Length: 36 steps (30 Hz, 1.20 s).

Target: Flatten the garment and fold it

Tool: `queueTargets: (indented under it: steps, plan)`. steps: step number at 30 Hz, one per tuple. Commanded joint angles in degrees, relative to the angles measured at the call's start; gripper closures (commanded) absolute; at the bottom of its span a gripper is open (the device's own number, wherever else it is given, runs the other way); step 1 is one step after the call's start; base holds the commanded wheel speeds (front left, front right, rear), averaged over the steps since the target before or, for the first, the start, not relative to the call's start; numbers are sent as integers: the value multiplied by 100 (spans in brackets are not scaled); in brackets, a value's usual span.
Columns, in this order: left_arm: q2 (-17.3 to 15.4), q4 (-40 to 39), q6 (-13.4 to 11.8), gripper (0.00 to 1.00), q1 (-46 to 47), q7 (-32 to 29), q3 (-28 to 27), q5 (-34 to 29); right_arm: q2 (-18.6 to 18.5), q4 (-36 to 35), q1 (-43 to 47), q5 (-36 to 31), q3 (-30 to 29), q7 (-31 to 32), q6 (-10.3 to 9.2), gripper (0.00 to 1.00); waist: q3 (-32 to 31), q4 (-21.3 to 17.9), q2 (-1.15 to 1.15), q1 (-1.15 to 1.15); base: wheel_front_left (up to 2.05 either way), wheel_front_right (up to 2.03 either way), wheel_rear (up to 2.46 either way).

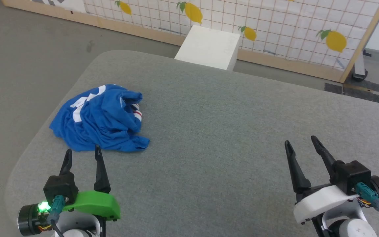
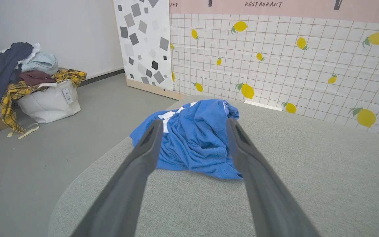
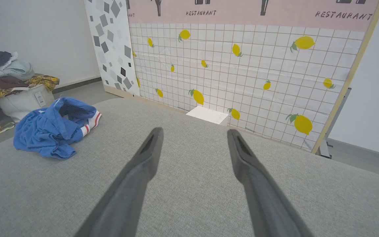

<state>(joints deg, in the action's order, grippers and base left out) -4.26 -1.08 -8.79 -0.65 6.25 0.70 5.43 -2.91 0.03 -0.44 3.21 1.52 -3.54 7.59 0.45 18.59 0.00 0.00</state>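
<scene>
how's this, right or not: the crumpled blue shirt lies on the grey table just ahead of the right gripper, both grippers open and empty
Not quite: the head view shows the shirt just ahead of the left gripper, not the right gripper. The rest holds: crumpled, on the grey table, both grippers open and empty.

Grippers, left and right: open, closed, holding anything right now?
Left gripper: open, empty, aimed at the crumpled royal-blue jersey T-shirt.
Right gripper: open, empty, over the grey fabric-covered table.
</scene>
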Motion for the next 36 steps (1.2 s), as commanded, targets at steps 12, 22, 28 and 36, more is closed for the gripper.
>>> queueTargets:
  steps: [12, 22, 28, 36]
  plan:
    - [-71, -113, -256, 0, -174, 143, 58, 137, 2, -58, -70, 111, 59, -95, -6, 0, 47, 403, 0, 0, 0, 0, 0]
    - [-140, -53, -335, 0, 57, 145, 115, 262, 2, -113, -140, 118, 99, -111, -7, 0, 198, 646, 0, 0, 0, 0, 0]
    - [-313, 412, -38, 0, 1027, -36, 189, 518, 2, -307, -323, -51, 142, 12, -7, 0, 682, 613, 0, 0, 0, 0, 0]
    - [-586, 1653, 379, 0, 2685, -400, 33, 1105, -93, -603, -851, -245, 435, 188, -8, 0, 1772, 103, 0, 0, 0, 0, 0]
